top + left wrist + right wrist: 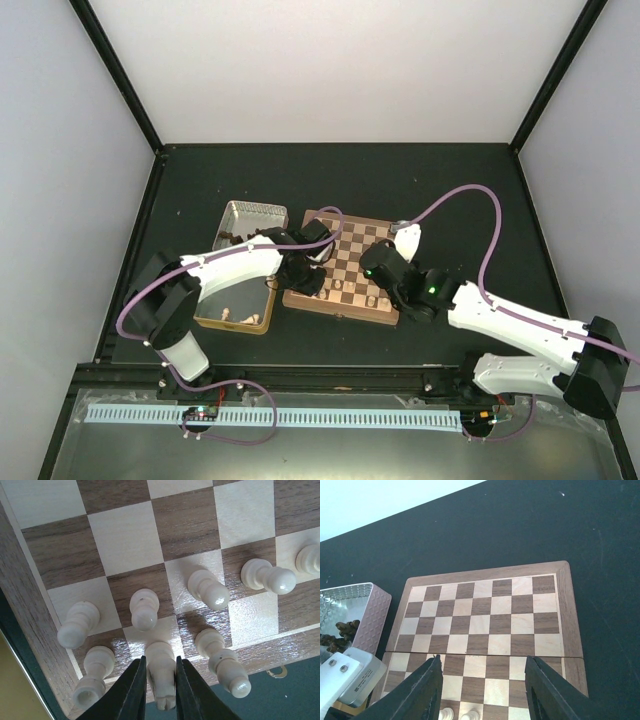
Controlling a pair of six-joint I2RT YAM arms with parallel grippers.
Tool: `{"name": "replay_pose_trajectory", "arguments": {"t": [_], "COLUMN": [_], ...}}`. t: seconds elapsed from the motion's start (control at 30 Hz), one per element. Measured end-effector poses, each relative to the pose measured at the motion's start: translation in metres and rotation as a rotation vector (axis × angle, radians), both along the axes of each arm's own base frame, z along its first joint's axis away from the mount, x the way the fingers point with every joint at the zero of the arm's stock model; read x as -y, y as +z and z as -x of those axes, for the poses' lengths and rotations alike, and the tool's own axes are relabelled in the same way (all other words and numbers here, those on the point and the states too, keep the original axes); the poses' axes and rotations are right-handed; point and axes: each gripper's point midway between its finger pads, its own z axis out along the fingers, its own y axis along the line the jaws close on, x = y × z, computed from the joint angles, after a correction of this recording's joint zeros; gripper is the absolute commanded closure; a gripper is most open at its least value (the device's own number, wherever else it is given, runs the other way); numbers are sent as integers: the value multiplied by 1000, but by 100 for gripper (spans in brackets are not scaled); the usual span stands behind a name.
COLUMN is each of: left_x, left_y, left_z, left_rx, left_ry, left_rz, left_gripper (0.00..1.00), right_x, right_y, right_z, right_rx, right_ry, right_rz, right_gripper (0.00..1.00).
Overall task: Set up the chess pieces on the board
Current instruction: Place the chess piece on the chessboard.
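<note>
In the left wrist view my left gripper is shut on a pale cream chess piece whose base rests on a pale square of the board, in the row by the board's edge. Several more cream pieces stand around it, such as a pawn and a taller piece. From above, the left gripper is at the board's near left corner. My right gripper is open and empty above the board, and shows from above over its right edge. Two cream pieces show just below it.
A silver tin tray with dark brown pieces stands left of the board; it also shows in the right wrist view. A second tin with cream pieces lies nearer, under the left arm. The dark table ends at black frame posts.
</note>
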Motion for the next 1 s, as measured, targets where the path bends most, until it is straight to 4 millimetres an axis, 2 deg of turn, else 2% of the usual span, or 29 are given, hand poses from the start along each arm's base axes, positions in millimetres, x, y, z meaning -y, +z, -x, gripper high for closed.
{"name": "replay_pose_trajectory", "arguments": {"t": [0.13, 0.5, 0.7, 0.8, 0.9, 1.0], "left_x": [0, 1, 0, -6, -23, -57], "left_y": [0, 6, 38, 59, 81, 95], "left_z": [-1, -2, -7, -12, -23, -36], "left_rx": [4, 19, 98, 156, 240, 326], "left_ry": [1, 1, 16, 41, 106, 226], "left_rz": [0, 16, 73, 98, 114, 113], "left_gripper": [82, 71, 70, 65, 58, 53], "right_x": [0, 0, 0, 0, 0, -1], "right_y": [-1, -1, 1, 4, 6, 5], "right_z": [0, 0, 1, 1, 2, 2], "right_rx": [-2, -4, -2, 4, 6, 0], "right_ry": [1, 1, 3, 3, 5, 11], "right_rz": [2, 1, -12, -22, -29, -32], "right_gripper": [53, 52, 52, 52, 52, 52]}}
